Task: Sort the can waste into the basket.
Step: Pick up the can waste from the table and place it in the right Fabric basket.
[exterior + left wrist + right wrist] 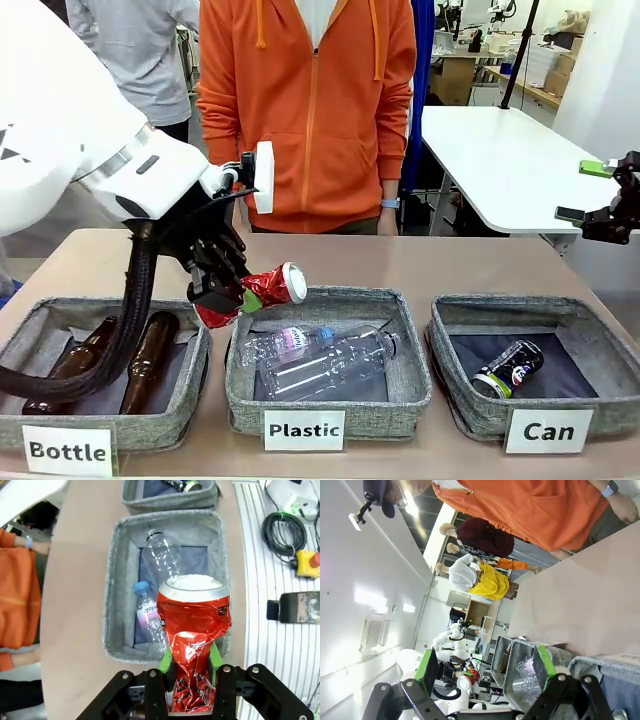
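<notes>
The black can [508, 368] already lies in the Can basket [590, 345], while the left tool [228, 297] pinches the crushed red can [262, 293] above the Plastic basket's [412, 370] near-left edge, and the right tool [598, 192] hangs spread, empty.

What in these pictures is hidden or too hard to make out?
- Red can: partly hidden behind the left gripper, front view.
- Brown bottles: partly hidden by the arm's black hose, front view.
- Black can: print too small, front view.
- Right gripper: cut by the edge, front view.
</notes>
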Available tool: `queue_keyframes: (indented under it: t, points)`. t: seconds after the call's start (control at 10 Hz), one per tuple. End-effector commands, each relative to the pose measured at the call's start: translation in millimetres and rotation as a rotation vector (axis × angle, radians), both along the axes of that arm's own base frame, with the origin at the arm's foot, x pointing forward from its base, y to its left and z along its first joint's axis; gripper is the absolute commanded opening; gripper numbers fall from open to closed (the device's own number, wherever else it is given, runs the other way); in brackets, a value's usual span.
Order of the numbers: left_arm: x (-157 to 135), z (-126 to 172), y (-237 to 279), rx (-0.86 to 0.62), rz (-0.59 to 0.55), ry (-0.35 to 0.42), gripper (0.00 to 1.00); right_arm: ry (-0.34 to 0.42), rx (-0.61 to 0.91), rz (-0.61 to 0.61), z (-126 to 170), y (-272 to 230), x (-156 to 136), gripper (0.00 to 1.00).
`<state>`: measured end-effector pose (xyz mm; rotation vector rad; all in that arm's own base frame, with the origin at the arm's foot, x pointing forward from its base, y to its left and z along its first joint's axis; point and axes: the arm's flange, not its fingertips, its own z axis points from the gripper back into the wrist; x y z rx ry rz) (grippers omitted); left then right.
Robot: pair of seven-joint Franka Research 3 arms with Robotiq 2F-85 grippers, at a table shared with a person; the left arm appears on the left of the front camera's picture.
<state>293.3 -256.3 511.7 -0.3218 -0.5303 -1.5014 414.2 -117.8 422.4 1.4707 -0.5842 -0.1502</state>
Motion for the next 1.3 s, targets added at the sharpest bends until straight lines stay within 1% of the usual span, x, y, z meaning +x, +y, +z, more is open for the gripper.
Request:
queue_keyframes:
  t: [0.0, 0.2, 0.3, 0.4, 0.5, 0.6, 0.7, 0.8, 0.9, 1.0, 1.1, 1.2]
  points:
    - [-4, 2, 4, 0.006, 0.011, 0.009, 0.27, -0.004, -0.002, 0.012, 2, -1, -3, 1.0]
    - [-1, 1, 1, -0.001, -0.003, -0.001, 0.27, -0.004, -0.002, 0.012, 2, -1, -3, 1.0]
    - [-2, 1, -9, -0.071, -0.022, -0.036, 0.27, 0.0, 0.0, 0.0, 0, 0, 0, 1.0]
    - [10, 13, -33, -0.106, -0.055, -0.055, 0.27, 0.027, -0.035, 0.036, 4, 9, -2, 1.0]
    - [28, 29, -68, -0.056, -0.099, -0.11, 0.27, 0.083, -0.068, 0.081, 4, -1, -13, 1.0]
    - [55, 48, -115, -0.049, -0.221, -0.134, 0.27, 0.131, -0.1, 0.142, 4, -26, -36, 1.0]
    - [76, 56, -147, -0.039, -0.271, -0.119, 0.27, 0.13, -0.104, 0.168, 6, -43, -53, 1.0]
    - [106, 61, -203, -0.007, -0.34, -0.087, 0.27, 0.118, -0.163, 0.087, 5, -72, -77, 1.0]
    - [121, 58, -248, 0.004, -0.384, -0.058, 0.27, 0.122, -0.18, 0.048, 3, -95, -98, 1.0]
    - [131, 52, -285, 0.006, -0.439, -0.043, 0.27, 0.111, -0.196, 0.029, 0, -116, -115, 1.0]
    - [135, 40, -319, 0.011, -0.485, -0.024, 0.27, 0.119, -0.26, 0.02, -6, -138, -135, 1.0]
    - [135, 25, -344, 0.018, -0.532, -0.003, 0.27, 0.103, -0.296, 0.029, -12, -152, -147, 1.0]
